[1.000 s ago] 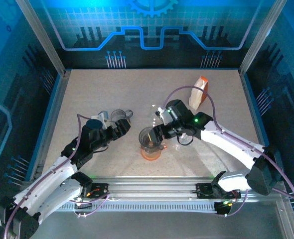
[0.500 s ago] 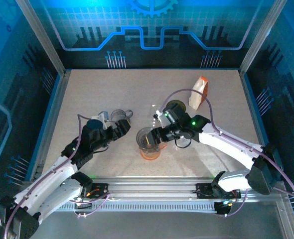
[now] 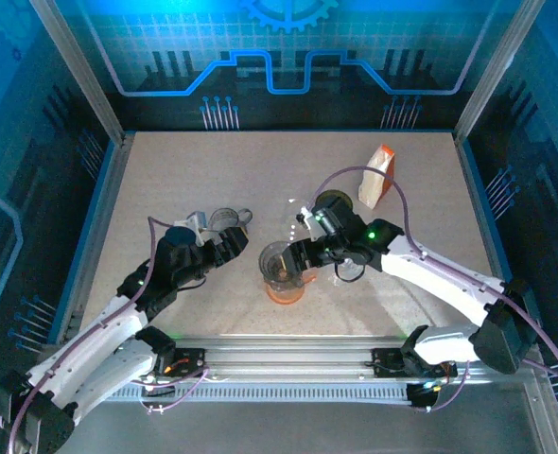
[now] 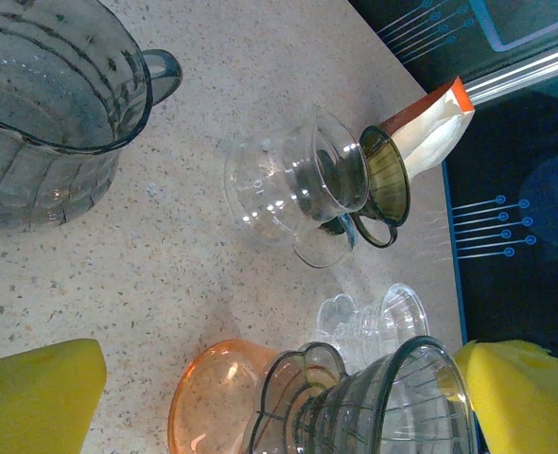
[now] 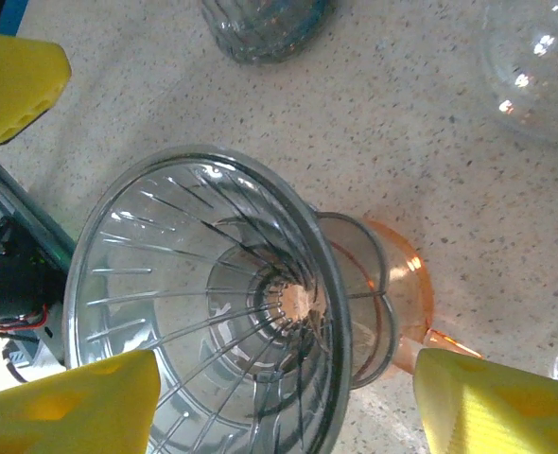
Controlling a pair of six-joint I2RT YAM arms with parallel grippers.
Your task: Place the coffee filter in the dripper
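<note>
This is looking like a robotics lab cell: aluminium posts (image 3: pixel 78 71) and blue circuit-printed panels (image 3: pixel 288 38) are enclosing a speckled table (image 3: pixel 213 170), while a left arm (image 3: pixel 109 322) and right arm (image 3: pixel 440 276) are sitting bolted to a rail (image 3: pixel 288 352) along its near edge.

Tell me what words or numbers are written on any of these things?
No words, numbers or brand names can be read here.
Orange-and-white packet: any print on it is too small to read.
Dripper: only ribs in the clear wall, no writing.
Back wall: a gear shape and circuit lines, just drawings with no letters.
</note>
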